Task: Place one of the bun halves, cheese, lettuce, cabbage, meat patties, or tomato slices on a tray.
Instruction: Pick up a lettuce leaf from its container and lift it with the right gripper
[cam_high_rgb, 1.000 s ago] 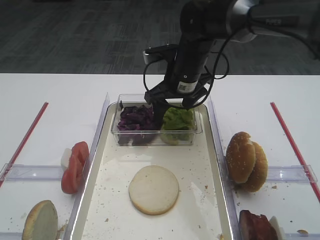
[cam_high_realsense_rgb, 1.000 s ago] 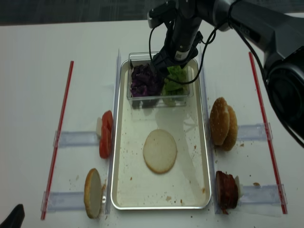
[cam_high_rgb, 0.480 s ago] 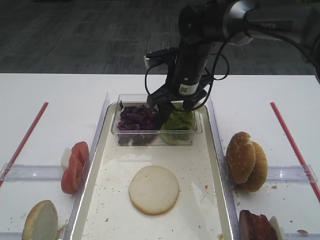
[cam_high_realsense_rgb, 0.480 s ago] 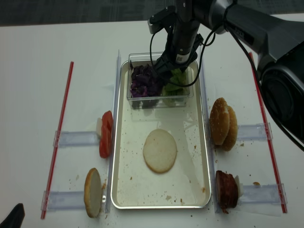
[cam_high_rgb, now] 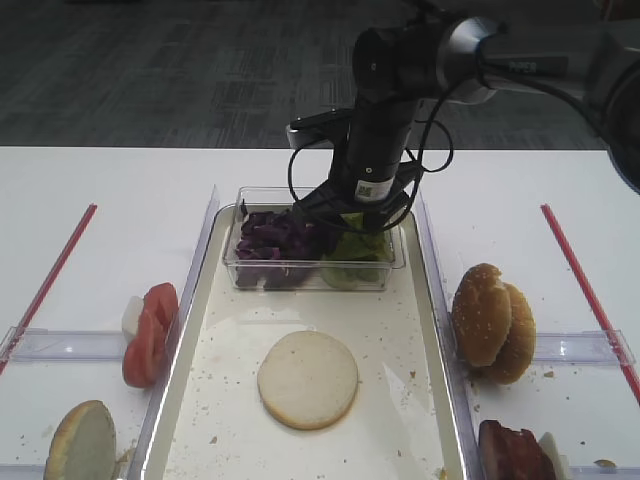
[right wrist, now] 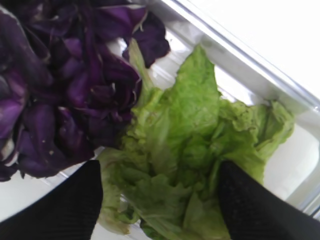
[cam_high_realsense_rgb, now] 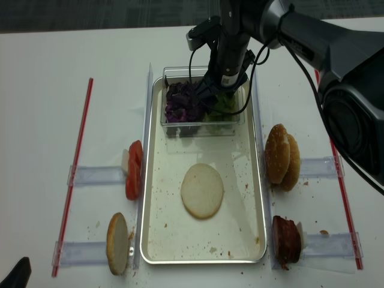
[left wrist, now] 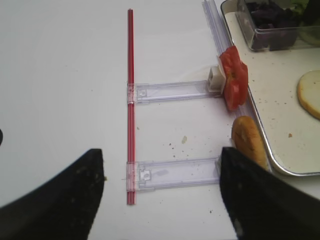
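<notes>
Bright green lettuce (right wrist: 190,135) lies beside purple cabbage (right wrist: 60,85) in a clear tub (cam_high_rgb: 310,275) at the far end of the metal tray (cam_high_rgb: 390,330). My right gripper (right wrist: 160,175) is down in the tub, open, one black finger on each side of the lettuce (cam_high_rgb: 355,240) heap. A pale bun half (cam_high_rgb: 307,379) lies flat on the tray. Tomato slices (cam_high_rgb: 150,330) and another bun half (cam_high_rgb: 80,440) sit left of the tray; sesame buns (cam_high_rgb: 492,322) and meat patties (cam_high_rgb: 515,450) sit to the right. My left gripper (left wrist: 160,152) hangs open over the table. I see no cheese.
Red straws (cam_high_rgb: 50,275) (cam_high_rgb: 585,285) mark both sides of the table. Clear plastic holders (left wrist: 175,172) lie between the left straw and the tray. The right arm and its cable rise above the tub's back wall.
The right gripper has sunk deeper into the tub, and its fingers have drawn closer around the lettuce.
</notes>
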Robot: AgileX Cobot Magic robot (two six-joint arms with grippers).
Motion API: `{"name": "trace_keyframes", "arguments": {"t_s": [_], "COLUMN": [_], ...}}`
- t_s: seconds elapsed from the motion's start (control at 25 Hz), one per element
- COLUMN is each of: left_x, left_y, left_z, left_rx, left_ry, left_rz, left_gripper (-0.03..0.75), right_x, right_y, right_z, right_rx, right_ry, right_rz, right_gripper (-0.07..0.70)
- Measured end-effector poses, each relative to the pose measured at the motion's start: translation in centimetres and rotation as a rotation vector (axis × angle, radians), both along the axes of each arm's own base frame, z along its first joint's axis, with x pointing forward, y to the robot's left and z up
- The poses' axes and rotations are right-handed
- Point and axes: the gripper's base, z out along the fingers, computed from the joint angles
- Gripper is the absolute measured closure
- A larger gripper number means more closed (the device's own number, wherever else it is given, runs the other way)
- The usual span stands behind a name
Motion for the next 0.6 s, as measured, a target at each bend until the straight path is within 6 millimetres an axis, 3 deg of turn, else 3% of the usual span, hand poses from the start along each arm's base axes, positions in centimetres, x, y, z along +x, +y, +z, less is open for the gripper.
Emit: {"name": "trace_keyframes", "arguments": {"t_s": [0.16,0.4,0.6], "left_x": [0.00,0.00,0.00], "left_y": [0.00,0.00,0.00], "left_z": [0.00,0.00,0.00], "left_rx": [0.000,0.000,0.000], "left_ry": [0.000,0.000,0.000], "left_rz": [0.000,0.000,0.000], "left_gripper": [0.262,0.262,0.262], "right_x": [0.00,-0.06,-0.07], "right_y": [0.01,-0.12,-0.23], "right_z": [-0.07,-0.51,-0.53], "right_rx": [0.001,-0.020,-0.033], "right_ry": [0.002,0.018,0.017], "right_rz": [0.000,0.006,0.011], "right_gripper": [0.129,0.249,0.276]}}
